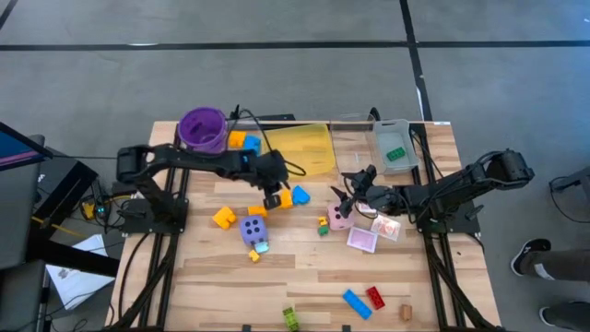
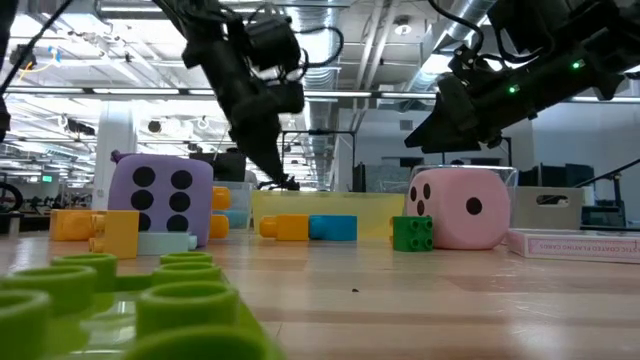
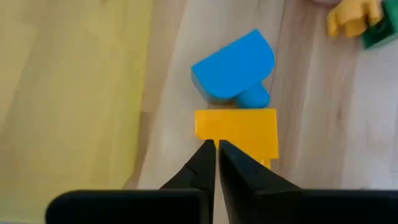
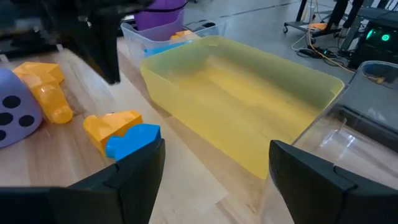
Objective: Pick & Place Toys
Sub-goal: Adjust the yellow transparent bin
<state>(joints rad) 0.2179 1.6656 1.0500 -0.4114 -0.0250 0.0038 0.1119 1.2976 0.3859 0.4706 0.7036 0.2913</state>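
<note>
An orange block (image 1: 284, 197) (image 3: 236, 130) lies on the table against a blue block (image 1: 300, 195) (image 3: 235, 71), near the yellow tray. My left gripper (image 1: 272, 198) (image 3: 216, 146) is shut and points down at the orange block's near edge. In the low view its tips (image 2: 285, 183) hang a little above that block (image 2: 288, 228). My right gripper (image 1: 355, 191) (image 4: 214, 180) stands open above the pink die (image 1: 341, 218) (image 2: 462, 208), with nothing between its fingers. A purple die (image 1: 253, 228), a yellow block (image 1: 224, 218) and pink cards (image 1: 362, 240) lie around them.
At the far side stand a purple cup (image 1: 202, 129), a yellow tray (image 1: 300, 148) and a grey tray (image 1: 396, 148) holding a green block. Blue (image 1: 357, 301), red (image 1: 376, 296) and green (image 1: 290, 318) bricks lie near the front edge. Bare wood shows at the front left.
</note>
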